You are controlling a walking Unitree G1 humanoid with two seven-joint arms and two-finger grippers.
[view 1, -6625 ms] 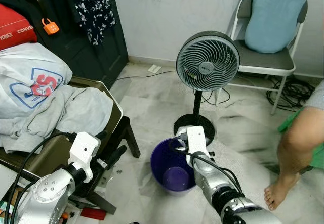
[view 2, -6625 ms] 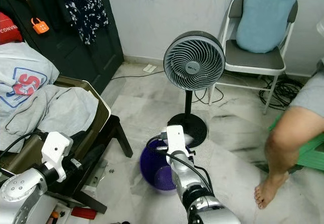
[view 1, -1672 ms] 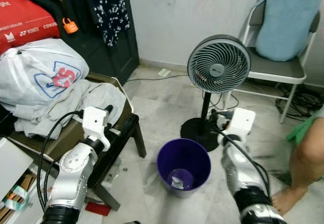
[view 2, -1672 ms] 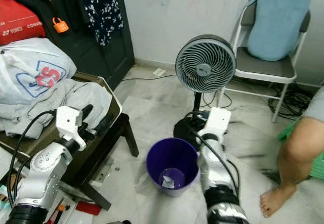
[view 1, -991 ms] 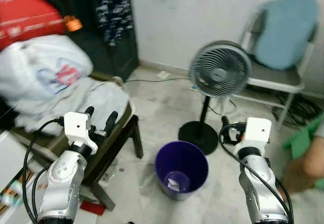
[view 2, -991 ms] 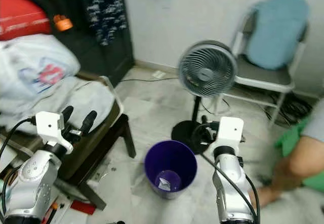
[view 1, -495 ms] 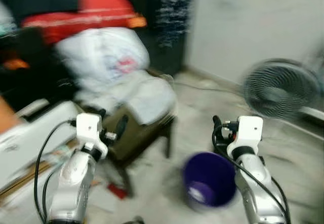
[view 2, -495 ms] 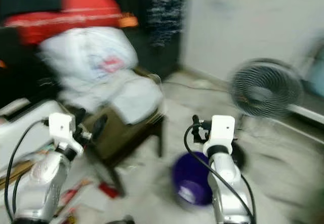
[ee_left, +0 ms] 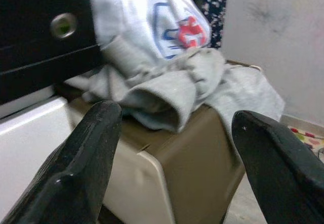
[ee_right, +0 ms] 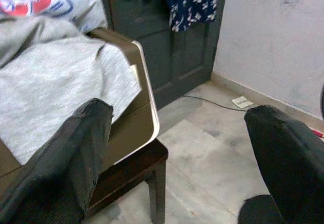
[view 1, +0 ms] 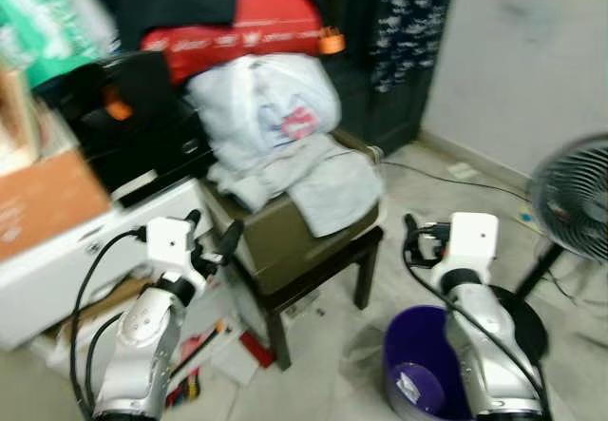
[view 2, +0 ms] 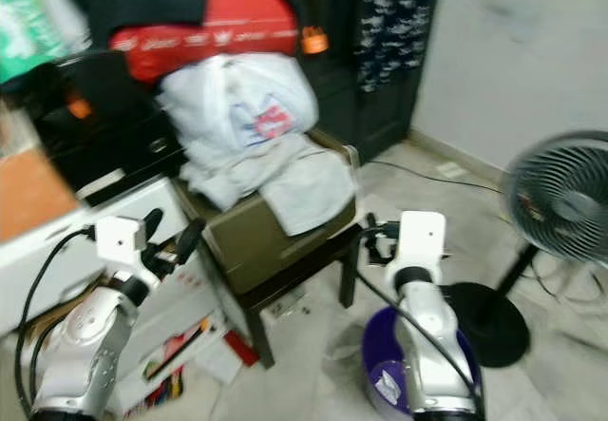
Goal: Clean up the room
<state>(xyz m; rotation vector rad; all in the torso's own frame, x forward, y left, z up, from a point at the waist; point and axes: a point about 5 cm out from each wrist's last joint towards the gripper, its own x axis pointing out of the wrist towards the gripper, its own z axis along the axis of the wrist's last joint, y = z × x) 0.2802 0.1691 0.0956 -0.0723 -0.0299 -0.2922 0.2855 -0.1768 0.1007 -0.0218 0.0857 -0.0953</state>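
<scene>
The purple bin (view 1: 418,383) sits on the floor just beside the dark stool (view 1: 313,283), with a bit of white paper (view 1: 407,390) inside it. A brown case (view 1: 285,240) lies on the stool, and gray clothes (view 1: 318,179) and a white bag (view 1: 266,107) are piled on the case. The left gripper (ee_left: 172,148) is held up in front of the case, fingers spread wide, holding nothing. The right gripper (ee_right: 177,148) is up above the bin, also wide apart and holding nothing. A fan (view 2: 560,202) stands on the far side of the bin from the stool.
</scene>
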